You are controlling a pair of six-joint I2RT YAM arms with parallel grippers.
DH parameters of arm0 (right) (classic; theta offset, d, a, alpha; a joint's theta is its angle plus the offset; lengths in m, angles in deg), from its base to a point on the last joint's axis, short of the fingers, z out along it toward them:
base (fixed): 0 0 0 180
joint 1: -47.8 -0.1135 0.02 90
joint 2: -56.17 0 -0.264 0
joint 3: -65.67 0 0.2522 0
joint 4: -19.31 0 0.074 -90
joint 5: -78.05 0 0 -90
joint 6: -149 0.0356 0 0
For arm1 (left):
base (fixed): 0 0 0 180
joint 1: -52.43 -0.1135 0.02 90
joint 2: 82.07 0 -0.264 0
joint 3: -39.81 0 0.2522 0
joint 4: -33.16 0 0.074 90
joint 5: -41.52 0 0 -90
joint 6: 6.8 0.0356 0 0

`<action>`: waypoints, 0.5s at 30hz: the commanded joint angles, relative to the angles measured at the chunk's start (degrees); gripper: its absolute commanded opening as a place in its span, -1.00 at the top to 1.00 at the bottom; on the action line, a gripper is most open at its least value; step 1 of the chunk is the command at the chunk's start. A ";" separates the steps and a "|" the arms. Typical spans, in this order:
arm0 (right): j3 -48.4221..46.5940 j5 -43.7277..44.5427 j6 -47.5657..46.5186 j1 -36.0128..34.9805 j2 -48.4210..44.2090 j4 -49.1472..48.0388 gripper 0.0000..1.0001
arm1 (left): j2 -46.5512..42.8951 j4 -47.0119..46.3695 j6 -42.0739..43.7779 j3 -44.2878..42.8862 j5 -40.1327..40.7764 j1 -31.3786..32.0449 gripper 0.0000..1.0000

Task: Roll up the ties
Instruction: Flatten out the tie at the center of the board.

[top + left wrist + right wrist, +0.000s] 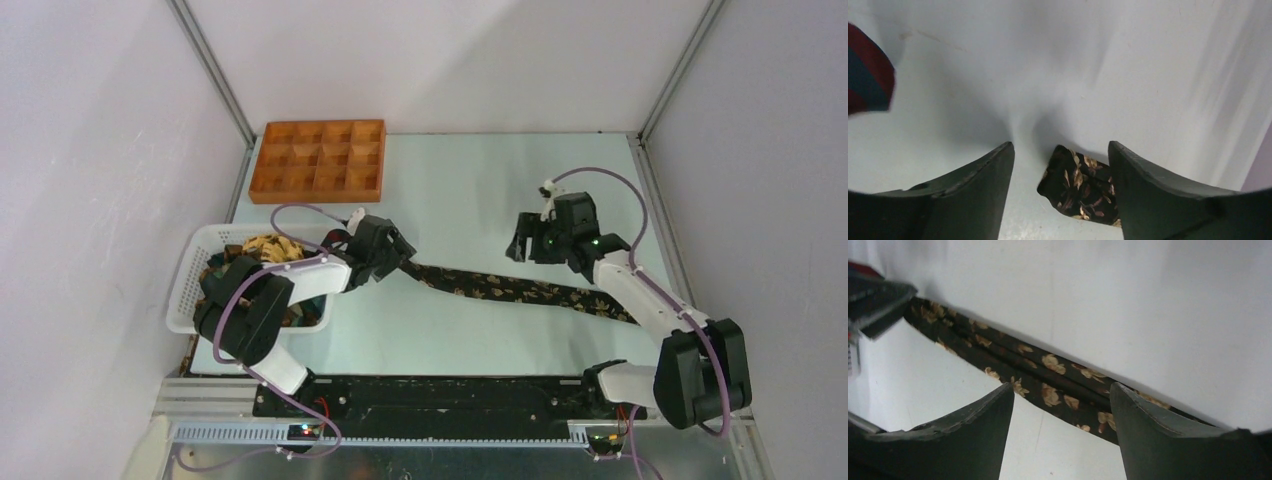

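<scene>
One tie (520, 290), dark with gold leafy print, lies stretched across the table from centre-left to the right. My left gripper (404, 257) is open at its left end. In the left wrist view that tie end (1083, 187) lies on the table between the open fingers, close to the right finger (1148, 190), and my gripper (1060, 144) is not closed on it. My right gripper (518, 250) is open and empty, hovering just behind the tie's middle. In the right wrist view the tie (1048, 385) runs diagonally just beyond my open gripper (1062, 386). More ties (262, 247) are heaped in the basket.
The white mesh basket (184, 295) stands at the left, under my left arm. The orange compartment tray (318, 160) is at the back left. A red and blue thing (868, 75) shows at the left edge of the left wrist view. Walls enclose the table.
</scene>
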 commanded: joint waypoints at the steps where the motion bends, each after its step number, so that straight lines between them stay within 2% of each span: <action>1: -3.58 -3.96 -6.88 -4.81 3.09 -5.24 -0.51 | -0.82 -0.53 0.87 -1.72 1.94 -2.37 -0.60; 5: -8.50 -3.15 -8.84 -9.14 8.65 -3.15 -0.54 | -4.13 1.44 3.14 -1.20 1.14 -4.34 -0.67; 8: -11.43 -3.99 -6.20 -10.24 12.43 -3.68 -0.41 | -7.73 3.46 5.15 -0.67 1.20 -4.44 -0.61; 10: -14.26 -4.36 -5.03 -10.67 15.86 -3.44 -0.24 | -12.40 3.60 6.18 1.32 -0.09 -4.16 -0.42; 12: -19.47 -3.49 -4.87 -11.95 21.32 -1.51 -0.04 | -15.74 3.57 7.28 3.25 -0.93 -2.90 -0.11; 13: -20.63 -3.36 -5.03 -12.37 22.58 -0.03 0.01 | -16.72 3.59 8.29 3.76 -1.11 -1.50 0.12; 15: -23.18 -3.67 -5.64 -13.46 25.39 1.07 0.08 | -18.73 3.65 9.55 4.97 -1.75 0.22 0.35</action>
